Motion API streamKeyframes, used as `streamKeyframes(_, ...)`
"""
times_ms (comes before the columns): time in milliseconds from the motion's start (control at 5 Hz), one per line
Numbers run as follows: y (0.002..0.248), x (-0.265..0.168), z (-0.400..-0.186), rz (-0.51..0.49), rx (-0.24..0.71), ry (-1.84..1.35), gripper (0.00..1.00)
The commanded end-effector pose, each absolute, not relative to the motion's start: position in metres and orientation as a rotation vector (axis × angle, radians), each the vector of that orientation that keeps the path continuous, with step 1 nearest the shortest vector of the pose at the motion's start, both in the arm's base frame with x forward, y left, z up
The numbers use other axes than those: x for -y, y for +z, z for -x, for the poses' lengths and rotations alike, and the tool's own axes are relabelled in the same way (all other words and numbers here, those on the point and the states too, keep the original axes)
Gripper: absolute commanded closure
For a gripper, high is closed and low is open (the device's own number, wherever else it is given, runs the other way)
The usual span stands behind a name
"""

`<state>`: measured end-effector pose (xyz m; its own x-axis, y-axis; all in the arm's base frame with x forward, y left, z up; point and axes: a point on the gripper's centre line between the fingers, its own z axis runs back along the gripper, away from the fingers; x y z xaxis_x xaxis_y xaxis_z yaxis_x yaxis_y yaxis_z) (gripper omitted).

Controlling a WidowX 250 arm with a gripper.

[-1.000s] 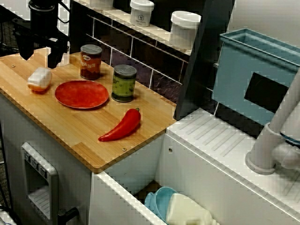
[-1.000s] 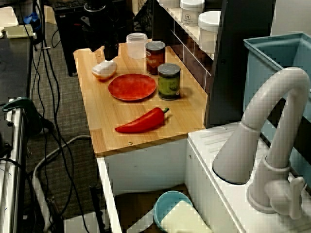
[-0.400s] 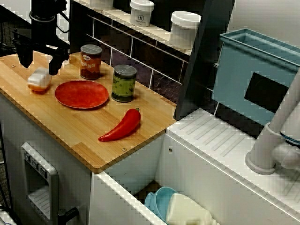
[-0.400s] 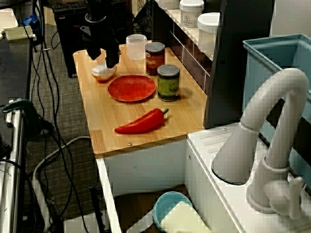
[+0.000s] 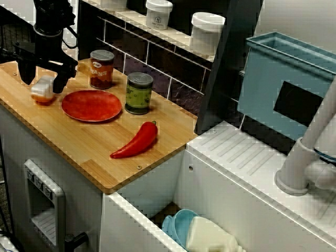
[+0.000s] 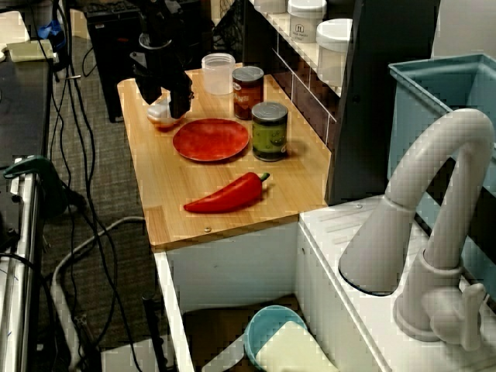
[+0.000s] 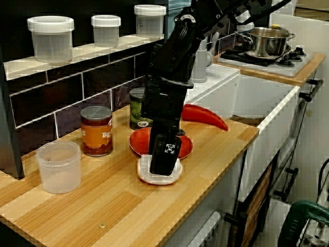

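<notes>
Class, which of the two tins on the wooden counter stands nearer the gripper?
The orange-labelled tin, right by the gripper; the green-labelled tin stands farther along, beyond the red plate.

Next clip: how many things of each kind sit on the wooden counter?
Cans: 2
Red plate: 1
Red pepper: 1
Clear tub: 1
White and orange piece: 1
Total: 6

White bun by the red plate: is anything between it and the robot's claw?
Nothing visible is. The open gripper straddles the white bun, one finger on each side; the red plate lies beside it, not between.
</notes>
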<state>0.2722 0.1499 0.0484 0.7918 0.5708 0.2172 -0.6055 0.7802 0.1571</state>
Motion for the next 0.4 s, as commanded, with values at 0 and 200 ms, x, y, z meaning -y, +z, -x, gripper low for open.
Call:
streamKeyframes(0, 0.0597, -0.1548, -0.2761, -0.236, 0.206, 0.637, 0.0)
streamKeyframes(200, 0.0566, -0.1561, -0.2772, -0.244, 0.203, 0.641, 0.0)
